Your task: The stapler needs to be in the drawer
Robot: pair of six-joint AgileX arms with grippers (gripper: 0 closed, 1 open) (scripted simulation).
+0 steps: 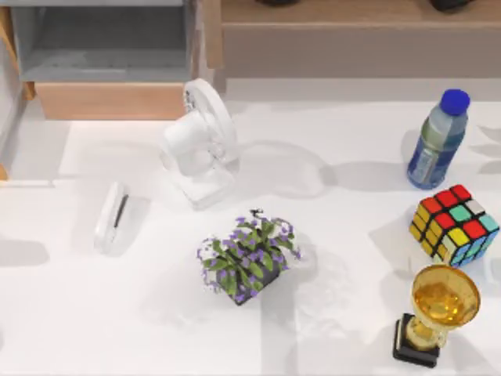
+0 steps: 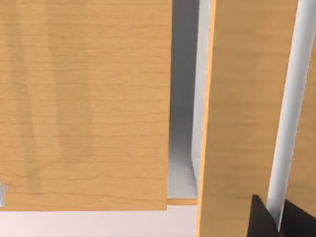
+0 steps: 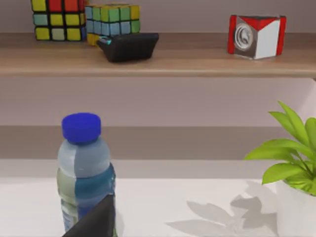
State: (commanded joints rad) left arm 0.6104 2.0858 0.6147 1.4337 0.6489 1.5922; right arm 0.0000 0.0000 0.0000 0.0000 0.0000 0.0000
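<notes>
While the white bench (image 1: pixel 329 258) spreads across the top view, the long wooden shelf (image 1: pixel 352 35) runs along its far edge from the middle to the right; in the right wrist view that shelf (image 3: pixel 158 61) carries two colour cubes (image 3: pixel 55 19), a black object (image 3: pixel 127 46) just beside them, and a red-and-white box (image 3: pixel 256 35) well apart from them; the drawer (image 1: pixel 109 55) stands pulled out at the far left of the bench, its grey floor bare, its orange-brown front panel facing the bench; the stapler (image 1: pixel 112 217) is not inside it but lies on the bench at the left, well apart from the drawer front and near the white desk fan (image 1: pixel 201 145); the fan stands between the drawer's front corner and the potted purple flowers (image 1: pixel 249 257), which sit near the bench's middle; at the right side stand a water bottle (image 1: pixel 437 141) with a blue cap, a colour cube (image 1: pixel 454 225) nearer than it, and a gold trophy (image 1: pixel 435 313) on a dark base nearest of all; the right wrist view shows the bottle (image 3: pixel 85 173) close by and a green leafy plant (image 3: pixel 291 163) in a white pot; the left wrist view looks closely at orange-brown wood panels (image 2: pixel 84 103) with a grey gap between them; dark pincer parts show at the edge of each wrist view, and I cannot tell whether either pincer is spread or pressed together.
</notes>
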